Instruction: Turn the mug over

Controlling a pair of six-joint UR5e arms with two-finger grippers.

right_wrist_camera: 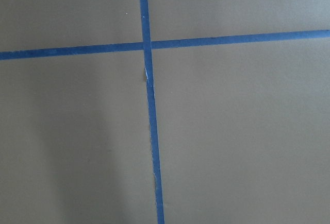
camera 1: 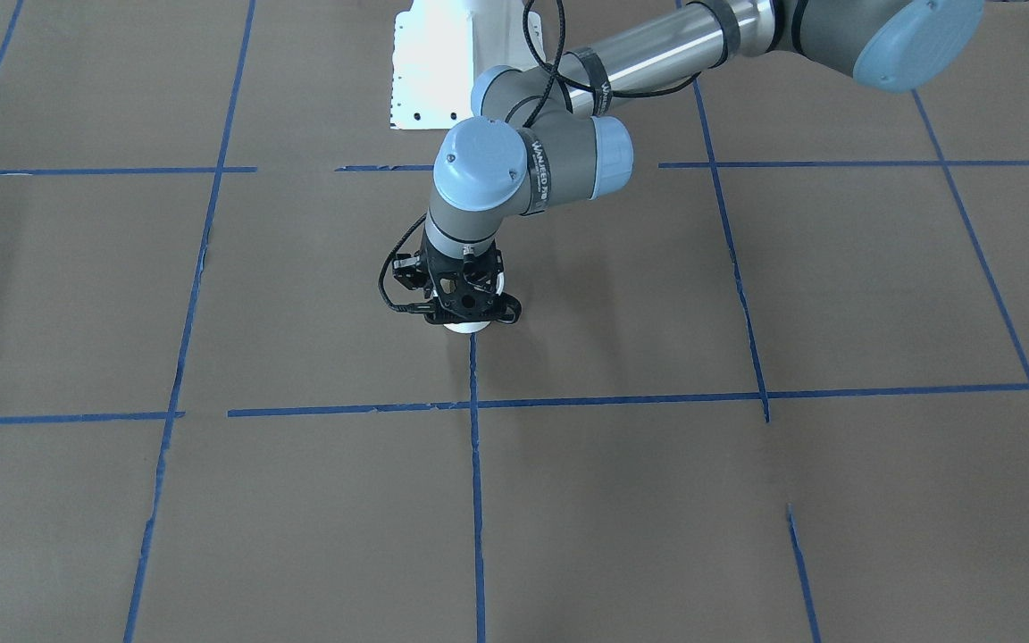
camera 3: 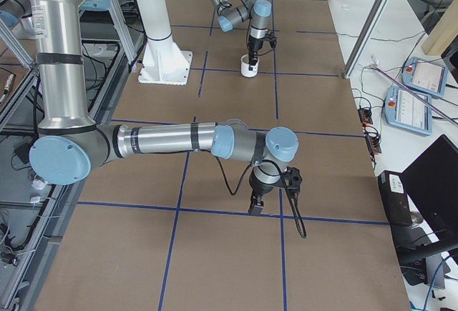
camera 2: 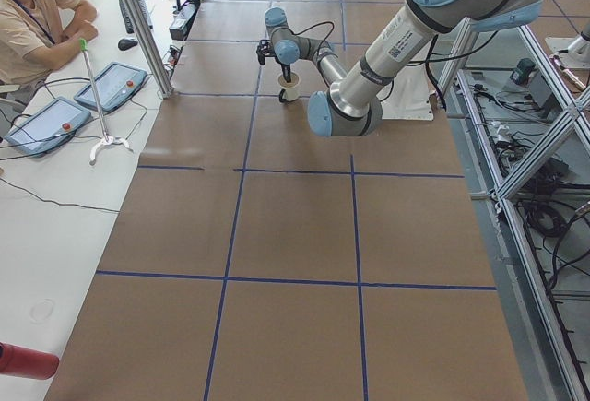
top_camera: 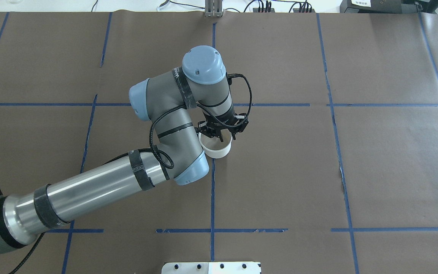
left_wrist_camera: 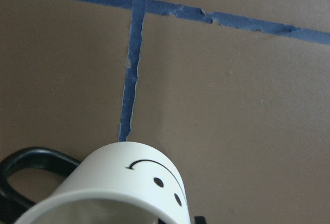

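Note:
The white mug (top_camera: 219, 151) stands upright, mouth up, near the middle of the table, on a blue tape line. It also shows in the front view (camera 1: 465, 327) and both side views (camera 2: 290, 92) (camera 3: 249, 69). The left wrist view shows its smiley face (left_wrist_camera: 157, 180) and its black handle (left_wrist_camera: 31, 162) on the left. My left gripper (top_camera: 219, 136) points straight down on the mug's far rim, one finger inside, and is partly open. My right gripper (camera 3: 255, 207) hangs over bare table, far from the mug. I cannot tell whether it is open or shut.
The brown paper table cover carries a grid of blue tape lines (right_wrist_camera: 149, 110). The white robot base plate (camera 1: 430, 71) is at the robot's side of the table. An operator (camera 2: 37, 14) sits beyond the table's far edge with control tablets (camera 2: 111, 83).

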